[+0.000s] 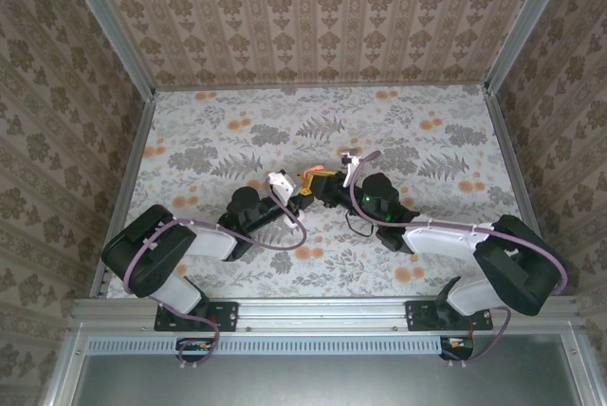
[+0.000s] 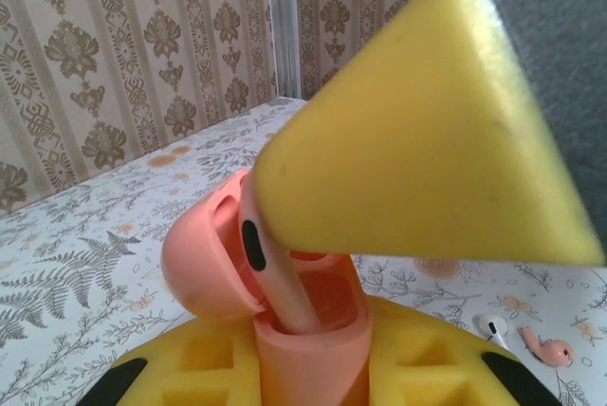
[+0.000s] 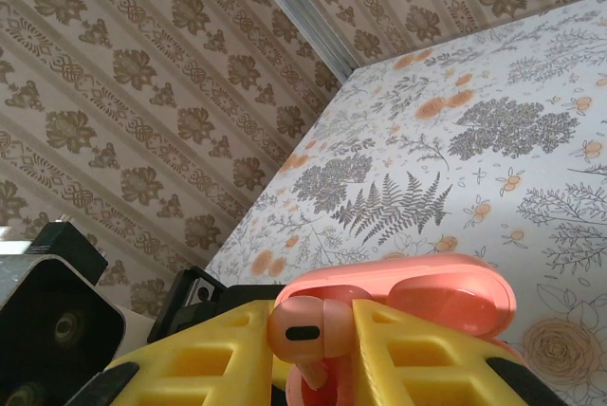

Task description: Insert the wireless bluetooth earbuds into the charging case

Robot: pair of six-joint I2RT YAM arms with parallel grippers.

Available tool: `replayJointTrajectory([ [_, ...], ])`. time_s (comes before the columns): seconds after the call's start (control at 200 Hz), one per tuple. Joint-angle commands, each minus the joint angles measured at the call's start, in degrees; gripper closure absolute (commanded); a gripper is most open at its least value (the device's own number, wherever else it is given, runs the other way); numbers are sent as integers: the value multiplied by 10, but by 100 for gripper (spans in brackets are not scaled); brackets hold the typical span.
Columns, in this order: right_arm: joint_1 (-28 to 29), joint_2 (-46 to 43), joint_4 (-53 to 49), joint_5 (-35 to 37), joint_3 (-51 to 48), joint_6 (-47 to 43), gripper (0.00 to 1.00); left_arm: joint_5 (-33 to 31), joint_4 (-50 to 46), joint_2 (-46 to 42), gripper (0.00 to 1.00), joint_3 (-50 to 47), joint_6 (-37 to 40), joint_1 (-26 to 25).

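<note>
The left gripper (image 2: 311, 385) was clamped on the pink charging case (image 2: 201, 264), steadying it upright and open so the right gripper (image 3: 308, 328), pinched on an earbud (image 2: 275, 273), could seat its stem inside the case. Two more earbuds (image 2: 491, 324) lay loose on the table.

Case (image 2: 303, 359) bottom cut off, earbud (image 2: 270, 264) top hidden

Floral table (image 2: 95, 264); white earbud (image 2: 491, 326), pink earbud (image 2: 548, 349)

one overhead, two close wrist views
</note>
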Motion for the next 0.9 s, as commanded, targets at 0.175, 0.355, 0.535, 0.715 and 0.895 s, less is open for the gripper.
replayJointTrajectory([
  [0.175, 9, 7, 19, 5, -9, 12, 74, -13, 29, -25, 84, 13, -11, -4],
  [0.355, 9, 12, 15, 7, -14, 17, 74, -17, 30, -34, 84, 12, -11, -4],
  [0.535, 10, 12, 2, 17, -15, 20, 74, -20, 30, -39, 84, 12, -8, -3],
  [0.715, 10, 13, -1, 23, -18, 22, 74, -23, 30, -40, 84, 12, -8, -4],
  [0.895, 10, 13, -4, 24, -20, 22, 74, -24, 29, -41, 84, 13, -7, -4],
])
